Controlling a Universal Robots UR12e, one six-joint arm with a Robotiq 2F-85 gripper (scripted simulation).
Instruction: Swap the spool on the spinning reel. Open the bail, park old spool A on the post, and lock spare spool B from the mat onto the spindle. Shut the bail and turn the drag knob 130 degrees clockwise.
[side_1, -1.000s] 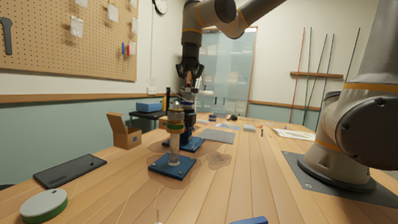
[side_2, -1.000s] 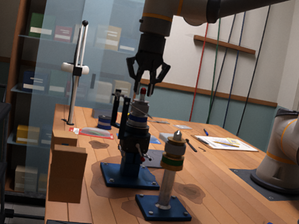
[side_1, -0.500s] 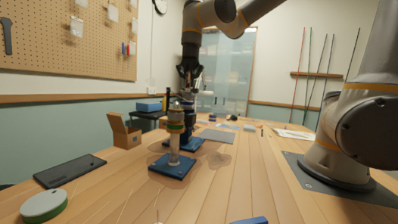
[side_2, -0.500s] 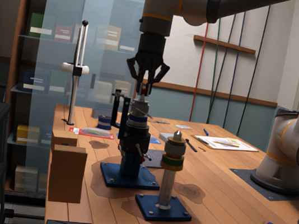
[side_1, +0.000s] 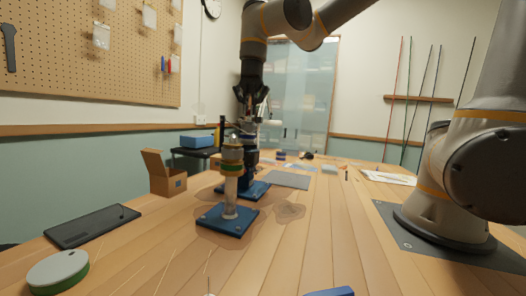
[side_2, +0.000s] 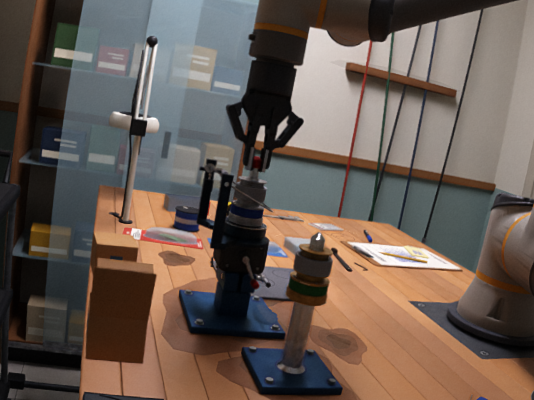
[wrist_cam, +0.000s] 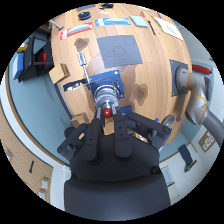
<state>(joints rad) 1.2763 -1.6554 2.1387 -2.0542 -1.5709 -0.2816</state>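
Note:
The spinning reel (side_2: 240, 250) stands upright on its blue base plate in the middle of the table, with a blue-banded spool (side_2: 246, 211) on its spindle and a red drag knob (side_2: 256, 162) on top. My gripper (side_2: 257, 161) points straight down over the reel and has closed around the red drag knob (wrist_cam: 107, 112). The bail wire (side_2: 252, 197) crosses the front of the spool. The green-banded spool (side_2: 310, 285) sits on the parking post (side_1: 231, 192) nearer the front, on its own blue plate. The grey mat (wrist_cam: 119, 50) lies empty beyond the reel.
The arm's base (side_1: 465, 200) fills the right side of the table. Two cardboard boxes (side_2: 120, 305) stand at the left edge, and an open one (side_1: 164, 175) is seen from the side camera. A line spool (side_2: 186, 218), packets, papers (side_2: 400, 252) and a rod stand (side_2: 135, 125) lie behind.

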